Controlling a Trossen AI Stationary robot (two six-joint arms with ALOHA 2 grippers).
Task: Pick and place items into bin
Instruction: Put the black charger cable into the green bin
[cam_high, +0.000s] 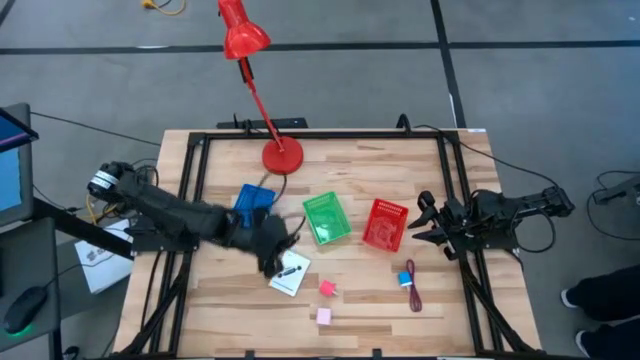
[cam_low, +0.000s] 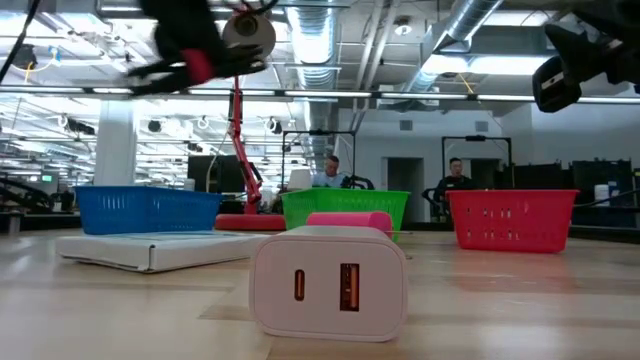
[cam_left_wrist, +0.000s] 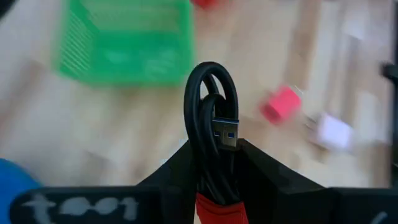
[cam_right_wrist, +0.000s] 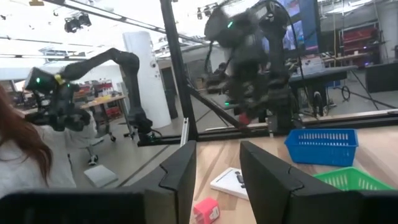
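Left gripper (cam_left_wrist: 214, 152) clamped on a coiled black cable (cam_left_wrist: 212, 118), raised over the white card (cam_high: 290, 274) toward the bench's near edge. Right gripper (cam_high: 424, 225) idles with fingers apart near the right edge. On the wooden bench (cam_high: 230, 310): two pink cubes (cam_high: 327, 288), one dark red cable (cam_high: 414, 290) with a blue plug; three bins mid-bench: blue (cam_high: 252, 201), green (cam_high: 327, 218), red (cam_high: 385, 224). Red lamp (cam_high: 282, 155) by the far edge; workshop with people behind.

Bright even lighting; left wrist view motion-blurred.

Motion-blurred green bin (cam_left_wrist: 124, 40) behind cable (cam_left_wrist: 213, 118)
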